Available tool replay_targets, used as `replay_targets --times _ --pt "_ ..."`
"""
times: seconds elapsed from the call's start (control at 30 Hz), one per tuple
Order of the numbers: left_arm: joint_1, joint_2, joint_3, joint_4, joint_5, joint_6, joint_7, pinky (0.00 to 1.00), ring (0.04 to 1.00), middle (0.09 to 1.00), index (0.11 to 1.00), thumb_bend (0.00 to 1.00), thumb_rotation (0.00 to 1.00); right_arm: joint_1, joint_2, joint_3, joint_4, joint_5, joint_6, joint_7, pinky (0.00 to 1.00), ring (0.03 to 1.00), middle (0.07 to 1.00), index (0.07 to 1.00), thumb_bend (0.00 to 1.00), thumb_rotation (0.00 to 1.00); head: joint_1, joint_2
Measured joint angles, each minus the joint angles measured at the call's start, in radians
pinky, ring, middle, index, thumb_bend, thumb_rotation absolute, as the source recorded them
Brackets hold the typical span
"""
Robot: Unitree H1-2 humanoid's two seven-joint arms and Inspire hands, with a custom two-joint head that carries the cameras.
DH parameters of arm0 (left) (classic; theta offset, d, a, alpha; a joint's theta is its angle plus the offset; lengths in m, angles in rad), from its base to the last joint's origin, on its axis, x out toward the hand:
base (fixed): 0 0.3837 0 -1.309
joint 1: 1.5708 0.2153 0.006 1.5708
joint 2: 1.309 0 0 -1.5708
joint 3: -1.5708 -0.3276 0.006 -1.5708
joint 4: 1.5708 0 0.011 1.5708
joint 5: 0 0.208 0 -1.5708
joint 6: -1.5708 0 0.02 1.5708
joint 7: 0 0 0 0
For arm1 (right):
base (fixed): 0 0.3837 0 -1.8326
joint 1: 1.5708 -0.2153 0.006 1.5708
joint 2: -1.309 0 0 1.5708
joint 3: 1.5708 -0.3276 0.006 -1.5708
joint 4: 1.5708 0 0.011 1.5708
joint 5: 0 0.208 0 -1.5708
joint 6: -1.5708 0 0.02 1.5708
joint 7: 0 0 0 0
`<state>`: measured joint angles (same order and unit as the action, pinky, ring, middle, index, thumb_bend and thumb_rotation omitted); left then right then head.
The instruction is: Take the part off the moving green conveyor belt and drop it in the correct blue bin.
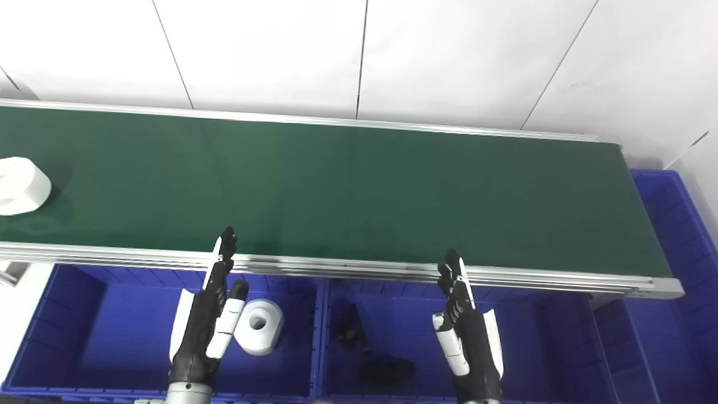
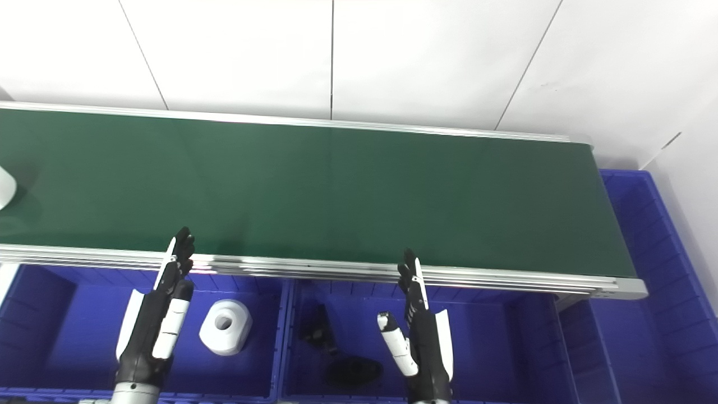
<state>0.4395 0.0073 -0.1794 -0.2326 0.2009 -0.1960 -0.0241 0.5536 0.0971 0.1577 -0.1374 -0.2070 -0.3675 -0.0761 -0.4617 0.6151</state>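
Observation:
A white part (image 1: pixel 19 185) lies on the green conveyor belt (image 1: pixel 348 191) at its far left end; only its edge shows in the right eye view (image 2: pixel 4 188). My left hand (image 1: pixel 207 314) is open and empty, held upright over the left blue bin (image 1: pixel 61 325), fingertips at the belt's near rail. My right hand (image 1: pixel 465 331) is open and empty, held upright over the middle blue bin (image 1: pixel 538 342). Both hands are far to the right of the part.
A white ring-shaped part (image 1: pixel 259 326) lies in the left bin. Dark parts (image 1: pixel 373 350) lie in the middle bin. Another blue bin (image 1: pixel 679 235) stands past the belt's right end. A white wall runs behind the belt.

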Motion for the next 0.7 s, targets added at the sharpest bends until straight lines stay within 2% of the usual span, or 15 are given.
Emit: replay_targets --times 0.7 --pt "0.001 0.0 -0.004 0.0 0.002 -0.006 0.005 1.0 1.0 1.0 1.0 0.48 1.0 0.0 -0.005 0.0 0.0 0.0 0.0 0.0 0.95 0.977 1.0 1.0 0.83 0.92 0.006 0.002"
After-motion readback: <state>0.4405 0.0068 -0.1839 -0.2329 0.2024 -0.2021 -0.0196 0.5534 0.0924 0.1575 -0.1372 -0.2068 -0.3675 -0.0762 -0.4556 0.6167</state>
